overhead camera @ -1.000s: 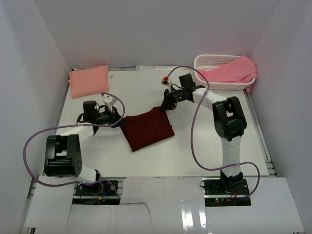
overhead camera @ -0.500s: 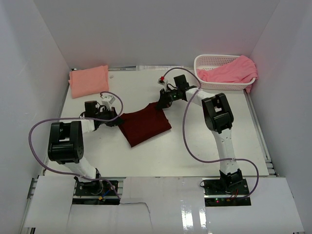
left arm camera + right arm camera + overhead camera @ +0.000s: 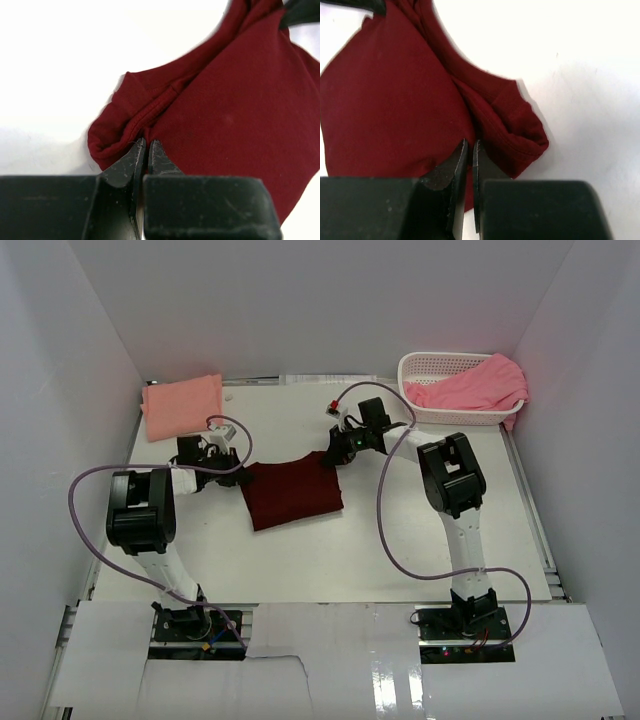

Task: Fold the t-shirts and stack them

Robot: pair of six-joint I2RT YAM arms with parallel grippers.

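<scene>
The left claw (image 3: 146,144) is pinched almost closed on the rolled hem at the left edge of the dark maroon cloth t-shirt (image 3: 292,495), and the right claw (image 3: 470,146) is clamped tight on its bunched right corner. The shirt lies folded and slightly rumpled mid-way across the white surface (image 3: 400,540), between the two low, outstretched arms. A folded salmon-peach t-shirt (image 3: 182,406) sits far left. A brighter pink t-shirt (image 3: 470,385) spills from the white plastic lattice basket (image 3: 425,362) far right.
</scene>
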